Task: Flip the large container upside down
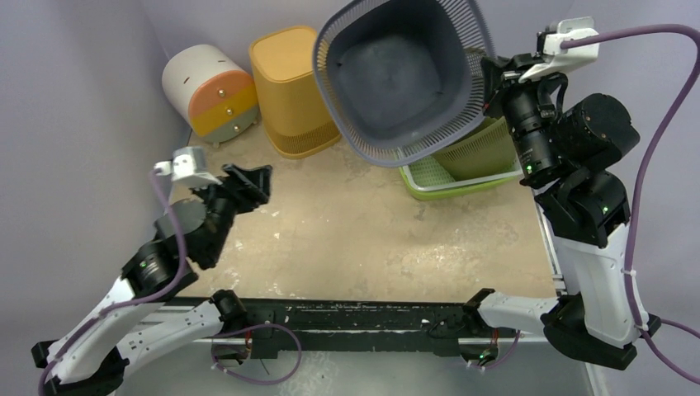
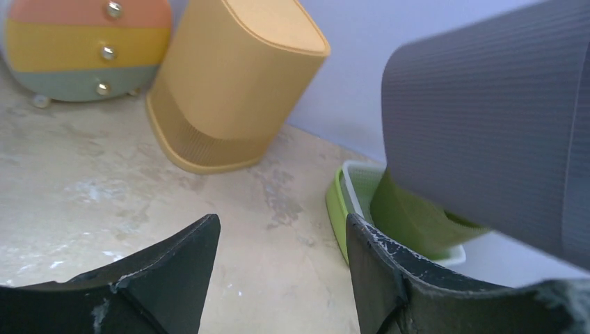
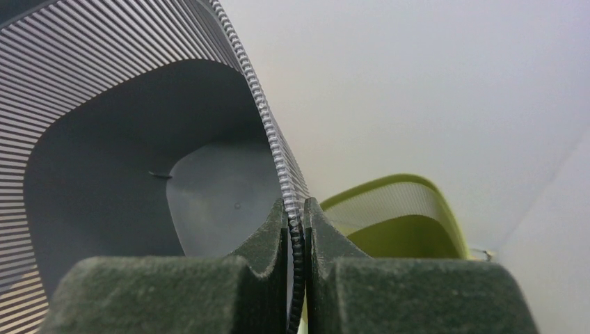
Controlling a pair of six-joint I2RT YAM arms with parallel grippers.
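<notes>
The large container is a grey ribbed basket (image 1: 402,74), lifted off the table and tilted so its open mouth faces the top camera. My right gripper (image 1: 489,81) is shut on its right rim; in the right wrist view the rim (image 3: 285,174) runs between my pinched fingers (image 3: 268,236). The basket's outer wall shows in the left wrist view (image 2: 487,132). My left gripper (image 1: 248,183) is open and empty, high over the table at the left, apart from the basket; its fingers (image 2: 181,257) frame bare table.
A yellow bin (image 1: 290,89) stands upside down at the back. A round white drawer unit (image 1: 208,89) stands at the back left. A green basket (image 1: 479,148) sits on a green tray (image 1: 437,177) under the raised container. Walls close in on both sides.
</notes>
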